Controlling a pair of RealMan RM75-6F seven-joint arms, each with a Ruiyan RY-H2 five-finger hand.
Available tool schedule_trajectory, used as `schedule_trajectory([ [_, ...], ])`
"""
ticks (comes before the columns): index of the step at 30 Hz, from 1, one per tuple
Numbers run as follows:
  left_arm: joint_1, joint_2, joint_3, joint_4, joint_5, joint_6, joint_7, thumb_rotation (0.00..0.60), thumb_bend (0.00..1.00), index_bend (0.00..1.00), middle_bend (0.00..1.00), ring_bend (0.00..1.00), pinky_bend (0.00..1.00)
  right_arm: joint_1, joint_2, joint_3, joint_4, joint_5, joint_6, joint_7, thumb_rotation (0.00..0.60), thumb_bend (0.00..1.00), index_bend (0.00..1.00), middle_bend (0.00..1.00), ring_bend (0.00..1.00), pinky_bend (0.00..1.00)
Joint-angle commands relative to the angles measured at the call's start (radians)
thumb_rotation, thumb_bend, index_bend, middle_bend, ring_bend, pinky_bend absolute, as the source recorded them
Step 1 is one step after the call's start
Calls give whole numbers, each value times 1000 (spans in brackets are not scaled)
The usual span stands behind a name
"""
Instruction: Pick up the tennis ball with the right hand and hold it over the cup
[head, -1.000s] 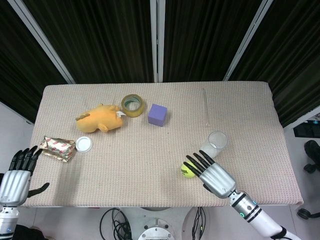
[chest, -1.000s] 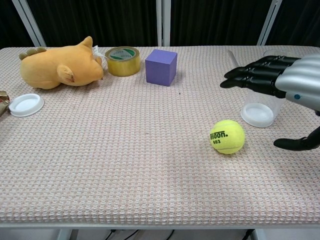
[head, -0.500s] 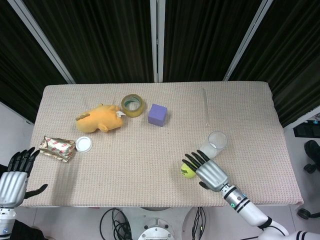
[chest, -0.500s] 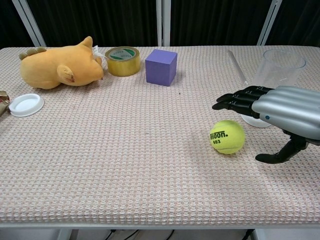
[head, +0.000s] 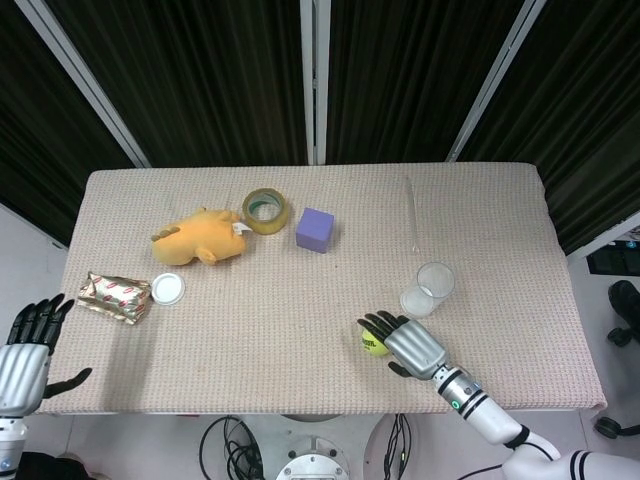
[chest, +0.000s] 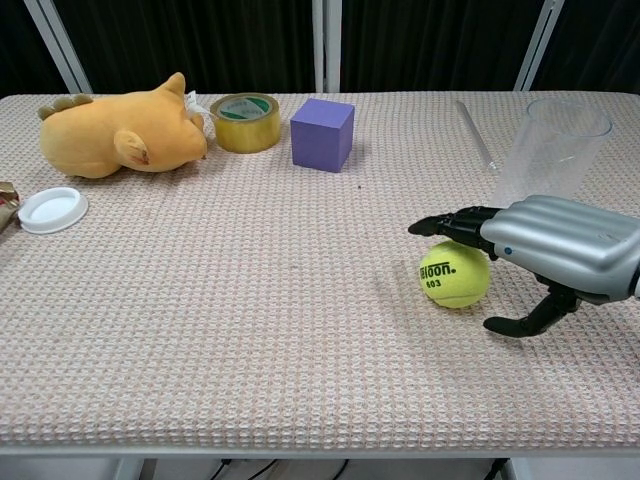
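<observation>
The right hand (chest: 560, 250) lay spread over the tennis ball (chest: 454, 273) — fingers above it, thumb apart, nothing gripped. The ball sat on the table (chest: 250, 300) near the clear cup (chest: 555, 145).

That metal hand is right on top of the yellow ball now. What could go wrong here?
The tennis ball sits free on the table, and the right hand reaches it from one side with fingers over its top and thumb low beside it. If the fingers close unevenly, the ball may roll away toward the open middle of the table. The clear cup stands upright just behind the hand, so lifting or swinging could knock it over.
</observation>
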Motion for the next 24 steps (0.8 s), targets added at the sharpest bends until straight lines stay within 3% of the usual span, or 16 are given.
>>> schedule_trajectory([
  [1, 1, 0, 0, 1, 0, 2, -3, 600, 67, 5, 0, 0, 0, 8, -14, -7, 18, -5, 2, 6, 600, 235, 136, 174, 178, 418],
  [12, 6, 6, 2, 5, -1, 7, -11, 600, 68, 5, 0, 0, 0, 2, -58, -16, 70, -20, 68, -9, 600, 331, 610, 483, 456, 689],
  [16, 11, 3, 3, 12, -4, 12, -18, 600, 68, 6, 0, 0, 0, -3, -46, -20, 51, -46, 109, 17, 600, 345, 656, 521, 491, 727],
  [24, 16, 6, 3, 13, -3, 18, -15, 600, 68, 6, 0, 0, 0, -16, 61, -2, -113, -192, 300, 55, 600, 350, 670, 523, 491, 728],
])
